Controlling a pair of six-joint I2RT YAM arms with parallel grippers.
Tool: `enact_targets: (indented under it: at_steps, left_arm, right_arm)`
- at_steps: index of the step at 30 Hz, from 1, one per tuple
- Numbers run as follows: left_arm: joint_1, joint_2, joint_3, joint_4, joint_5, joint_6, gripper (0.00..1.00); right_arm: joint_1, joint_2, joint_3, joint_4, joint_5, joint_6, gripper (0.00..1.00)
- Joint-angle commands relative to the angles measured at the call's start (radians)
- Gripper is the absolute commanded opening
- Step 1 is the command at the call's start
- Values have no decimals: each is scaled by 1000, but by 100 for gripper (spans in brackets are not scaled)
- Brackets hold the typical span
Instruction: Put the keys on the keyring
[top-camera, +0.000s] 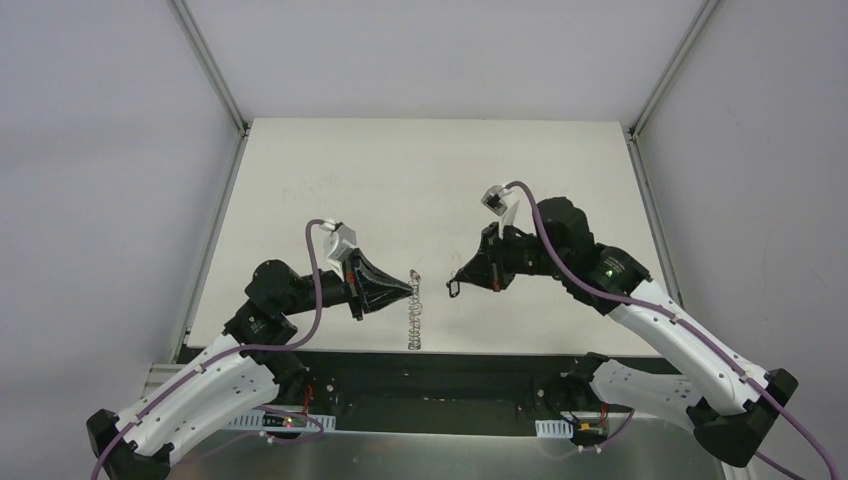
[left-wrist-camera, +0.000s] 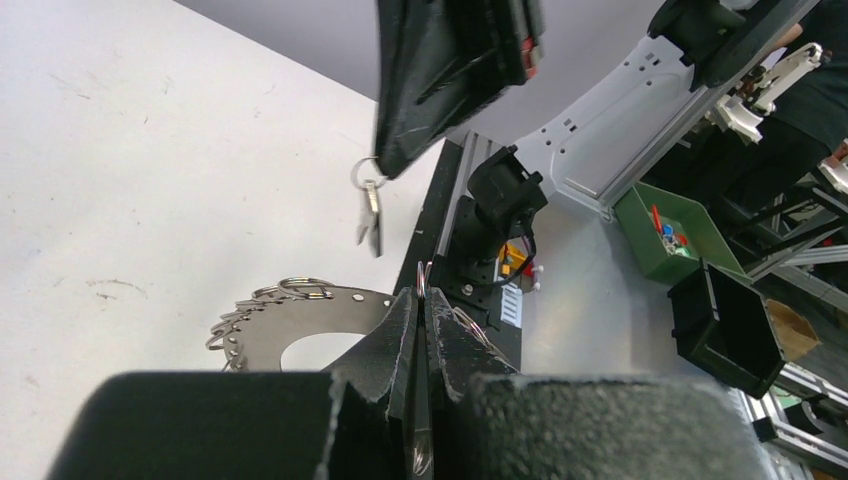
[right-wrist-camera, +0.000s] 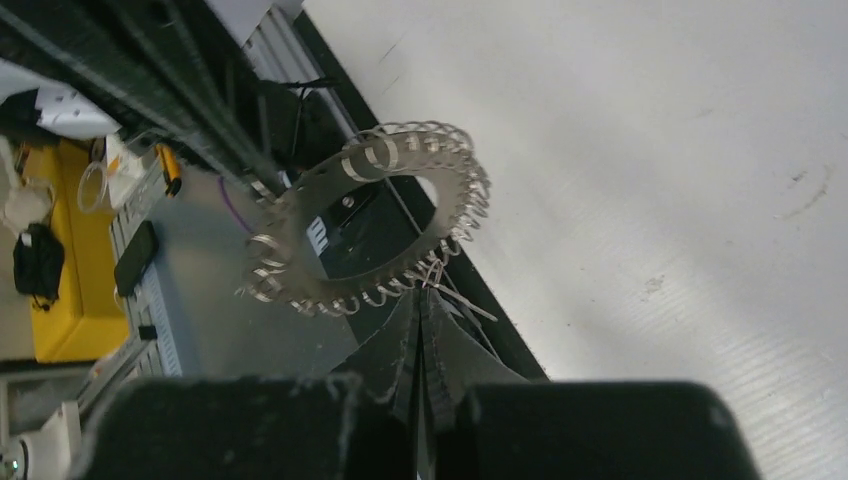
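Keyring (top-camera: 416, 320) hangs from L gripper (top-camera: 412, 283) (pinched shut), key (left-wrist-camera: 371, 222) in R gripper (top-camera: 453, 287).

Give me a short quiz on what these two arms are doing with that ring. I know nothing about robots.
1. Which claw grips the keyring? A left, B right, C neither.
2. True or false: the key is already on the keyring.
3. Fill in: both claws are ___ (open or shut).

Key
1. A, the left claw.
2. False. It hangs from the right claw, apart from the keyring.
3. shut
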Motion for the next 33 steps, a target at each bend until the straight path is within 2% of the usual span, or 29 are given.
enact_targets:
  at_steps: [1,9,22,33]
  left_arm:
    - [2,-30,-32,135,-4,37,0]
    - [1,-38,-53,178,6,61,0]
    - [-5,-3,-97,319,143,64,0]
    - [-24,2,-104,343,221,93,0]
  right_arm:
    - [89,-6,98,-64,-83,-109,0]
    - [190,46,230,-164,-132,-186,0]
    - [220,152,338,-274,-137,-261,0]
    - [227,222,414,-346,-240,-302,0]
